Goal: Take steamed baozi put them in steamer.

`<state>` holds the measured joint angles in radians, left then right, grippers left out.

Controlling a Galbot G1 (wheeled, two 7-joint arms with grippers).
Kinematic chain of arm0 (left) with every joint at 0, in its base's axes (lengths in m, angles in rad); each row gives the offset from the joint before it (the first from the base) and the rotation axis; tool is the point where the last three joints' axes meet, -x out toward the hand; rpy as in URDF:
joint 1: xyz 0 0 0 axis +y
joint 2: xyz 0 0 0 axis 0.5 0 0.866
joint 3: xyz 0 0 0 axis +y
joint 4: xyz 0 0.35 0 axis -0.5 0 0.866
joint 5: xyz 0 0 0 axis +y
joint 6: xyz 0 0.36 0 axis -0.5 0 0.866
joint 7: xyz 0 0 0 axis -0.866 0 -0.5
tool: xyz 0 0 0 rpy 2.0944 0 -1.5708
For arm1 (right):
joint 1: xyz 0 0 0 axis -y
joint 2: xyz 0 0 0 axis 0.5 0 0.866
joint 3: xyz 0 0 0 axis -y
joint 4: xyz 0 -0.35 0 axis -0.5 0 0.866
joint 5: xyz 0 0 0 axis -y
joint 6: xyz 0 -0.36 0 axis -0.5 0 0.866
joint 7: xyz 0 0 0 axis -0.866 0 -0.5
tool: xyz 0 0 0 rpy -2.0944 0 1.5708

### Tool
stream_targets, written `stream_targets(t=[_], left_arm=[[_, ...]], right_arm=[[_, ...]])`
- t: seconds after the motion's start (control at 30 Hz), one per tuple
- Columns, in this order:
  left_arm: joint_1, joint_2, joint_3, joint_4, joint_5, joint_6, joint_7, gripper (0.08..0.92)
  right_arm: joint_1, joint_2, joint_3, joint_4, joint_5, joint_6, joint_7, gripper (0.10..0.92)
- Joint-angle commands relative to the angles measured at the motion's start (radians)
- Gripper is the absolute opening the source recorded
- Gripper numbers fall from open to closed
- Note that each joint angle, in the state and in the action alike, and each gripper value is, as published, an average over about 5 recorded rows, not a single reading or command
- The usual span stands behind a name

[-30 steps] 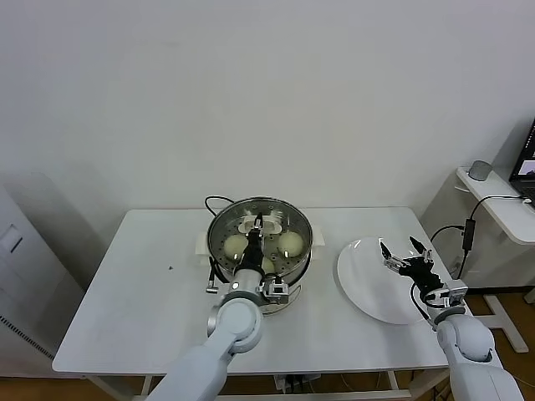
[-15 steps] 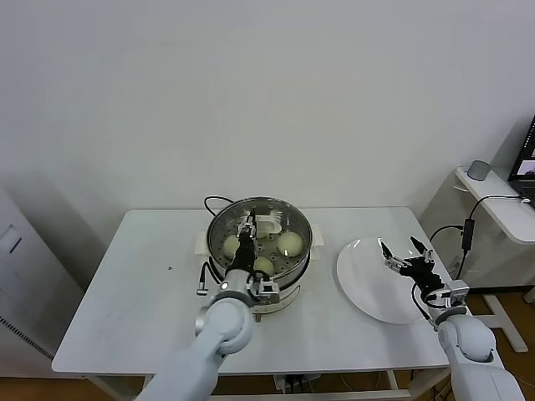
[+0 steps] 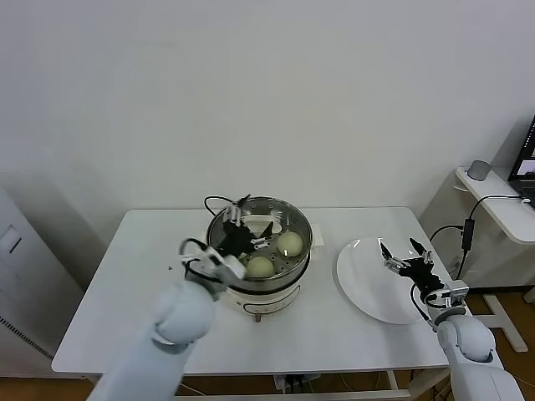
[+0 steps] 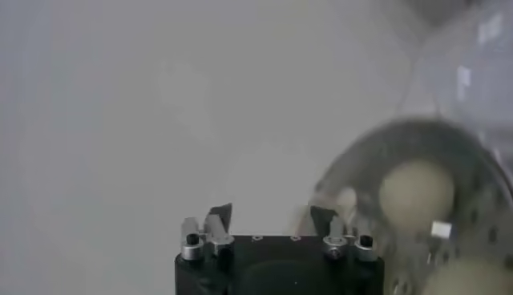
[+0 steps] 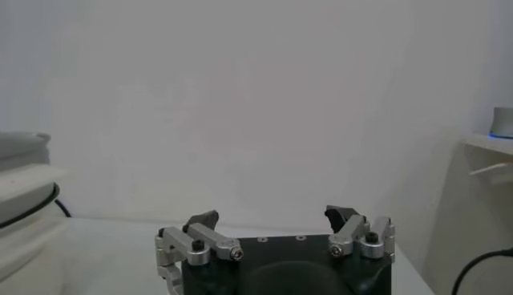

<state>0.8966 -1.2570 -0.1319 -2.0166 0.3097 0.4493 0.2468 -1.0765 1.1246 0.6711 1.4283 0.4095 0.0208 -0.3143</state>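
Observation:
The steamer (image 3: 294, 269), a shiny steel pot on a cream base, stands mid-table. Two steamed baozi show inside it in the head view, one (image 3: 289, 243) on the right and one (image 3: 260, 266) nearer the front. My left gripper (image 3: 247, 227) hovers open over the pot's left half, holding nothing and hiding what lies below it. The left wrist view shows its empty gripper (image 4: 271, 220), with the steamer's rim (image 4: 361, 160) and two baozi (image 4: 417, 188) (image 4: 458, 277) off to one side. My right gripper (image 3: 405, 259) (image 5: 272, 218) waits open above the white plate (image 3: 368, 292).
A black cord (image 3: 213, 200) runs from behind the steamer. The flat white plate lies right of the pot. A side table (image 3: 497, 200) with devices and a cable stands off the table's right end. The pot's edge (image 5: 20, 152) shows in the right wrist view.
My left gripper has gone from shut to open and has drawn up and to the left above the steamer. The right arm has stayed still.

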Motion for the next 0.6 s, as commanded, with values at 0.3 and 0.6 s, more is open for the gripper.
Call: stream_targets(t=[0.3, 0.6], left_arm=[[0.297, 0.087, -0.516, 0.046, -0.768, -0.007, -0.222, 0.823], [0.330, 0.072, -0.527, 0.166, -0.693, -0.074, -0.207, 0.823]], right_arm=[[-0.026, -0.021, -0.012, 0.050, 0.087, -0.044, 0.050, 0.823], [-0.033, -0.003, -0.017, 0.069, 0.075, -0.058, 0.064, 0.823]])
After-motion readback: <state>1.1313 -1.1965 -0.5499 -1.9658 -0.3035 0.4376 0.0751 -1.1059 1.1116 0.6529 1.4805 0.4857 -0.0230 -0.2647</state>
